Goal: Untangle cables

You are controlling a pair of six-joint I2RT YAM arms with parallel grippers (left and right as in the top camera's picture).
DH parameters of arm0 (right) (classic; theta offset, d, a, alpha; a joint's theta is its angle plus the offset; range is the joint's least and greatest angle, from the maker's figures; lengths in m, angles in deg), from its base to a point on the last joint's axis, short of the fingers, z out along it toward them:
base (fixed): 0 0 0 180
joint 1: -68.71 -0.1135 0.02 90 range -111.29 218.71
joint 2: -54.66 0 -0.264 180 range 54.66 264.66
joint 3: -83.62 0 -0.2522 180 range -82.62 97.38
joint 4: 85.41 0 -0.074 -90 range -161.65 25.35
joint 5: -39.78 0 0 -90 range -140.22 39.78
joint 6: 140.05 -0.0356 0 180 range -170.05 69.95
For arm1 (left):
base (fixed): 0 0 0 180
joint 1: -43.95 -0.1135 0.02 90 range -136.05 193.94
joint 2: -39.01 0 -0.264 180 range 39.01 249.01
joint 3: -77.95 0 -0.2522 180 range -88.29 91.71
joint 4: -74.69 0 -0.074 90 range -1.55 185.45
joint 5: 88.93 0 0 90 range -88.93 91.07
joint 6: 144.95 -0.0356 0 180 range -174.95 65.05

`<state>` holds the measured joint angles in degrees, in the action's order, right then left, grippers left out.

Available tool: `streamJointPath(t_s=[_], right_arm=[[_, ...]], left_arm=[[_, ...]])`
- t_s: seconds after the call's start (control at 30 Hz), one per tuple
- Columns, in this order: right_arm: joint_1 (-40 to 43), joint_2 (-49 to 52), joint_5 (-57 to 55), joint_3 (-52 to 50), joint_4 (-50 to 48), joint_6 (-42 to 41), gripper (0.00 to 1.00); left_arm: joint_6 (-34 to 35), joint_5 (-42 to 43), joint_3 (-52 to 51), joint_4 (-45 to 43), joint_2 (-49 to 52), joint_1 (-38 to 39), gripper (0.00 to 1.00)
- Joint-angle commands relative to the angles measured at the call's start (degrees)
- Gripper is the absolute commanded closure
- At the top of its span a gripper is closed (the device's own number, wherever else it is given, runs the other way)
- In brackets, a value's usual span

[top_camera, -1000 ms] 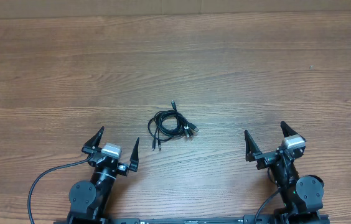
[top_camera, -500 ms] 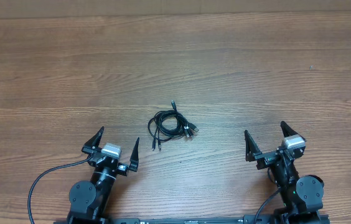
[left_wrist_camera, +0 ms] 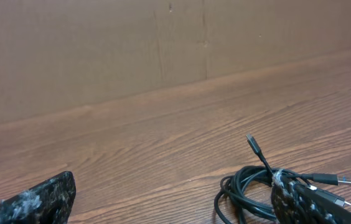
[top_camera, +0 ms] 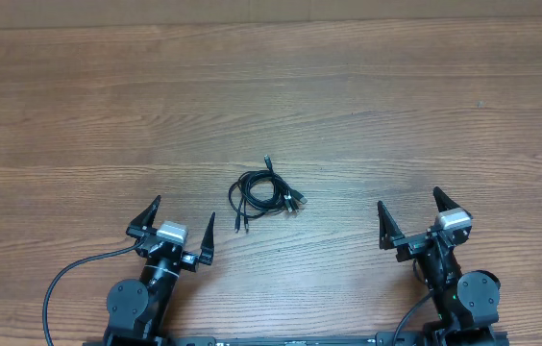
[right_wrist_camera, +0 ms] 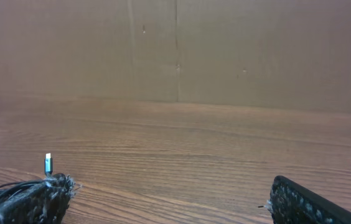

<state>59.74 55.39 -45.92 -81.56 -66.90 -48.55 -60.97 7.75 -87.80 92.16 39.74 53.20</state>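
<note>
While both arms sit at the near edge of the tabletop (top_camera: 425,106), the cables (top_camera: 264,193) are seen as a small black coil lying somewhat nearer that edge than the far one, roughly midway between the left and right edges. Short plug ends are fanned out from the coil: one is pointed toward the far edge, a few silvery-tipped ones toward the right edge, and two toward the near edge.

The left gripper (top_camera: 184,209) is held spread wide with nothing between its fingers, near the coil on its near-left side but apart from it. The right gripper (top_camera: 407,198) is likewise spread wide and empty, farther from the coil toward the right edge.

In the left wrist view the coil is partly hidden behind the left gripper's finger (left_wrist_camera: 312,205). In the right wrist view only part of it and one silvery plug tip (right_wrist_camera: 48,163) are shown beside the right gripper's finger (right_wrist_camera: 38,202). A brown board (left_wrist_camera: 101,50) is seen standing along the far edge.
</note>
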Motion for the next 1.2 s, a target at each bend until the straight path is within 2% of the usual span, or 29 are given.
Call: streamJointPath(t_s=[0.0,0.07,0.53,0.73,0.9,1.0,1.17], right_arm=[[0.4,-0.6,0.3,-0.6,-0.3,0.3,0.0],[0.4,-0.6,0.3,-0.6,-0.3,0.3,0.0],[0.4,-0.6,0.3,-0.6,-0.3,0.3,0.0],[0.4,-0.6,0.3,-0.6,-0.3,0.3,0.0],[0.4,-0.6,0.3,-0.6,-0.3,0.3,0.0],[0.4,-0.6,0.3,-0.6,-0.3,0.3,0.0],[0.4,-0.6,0.3,-0.6,-0.3,0.3,0.0]], left_arm=[[-0.6,-0.2,-0.2,-0.1,-0.5,-0.3,0.0],[-0.6,-2.6,-0.2,-0.5,-0.5,-0.3,0.01],[-0.3,-2.5,-0.2,0.1,-0.5,-0.3,0.01],[5.9,-2.6,0.2,1.0,-0.5,-0.3,0.0],[6.1,-3.1,2.6,5.6,-0.4,-0.3,0.01],[8.6,-3.0,5.4,8.9,-0.3,-0.3,0.0],[9.9,-3.0,12.2,20.0,0.4,-0.3,0.0]])
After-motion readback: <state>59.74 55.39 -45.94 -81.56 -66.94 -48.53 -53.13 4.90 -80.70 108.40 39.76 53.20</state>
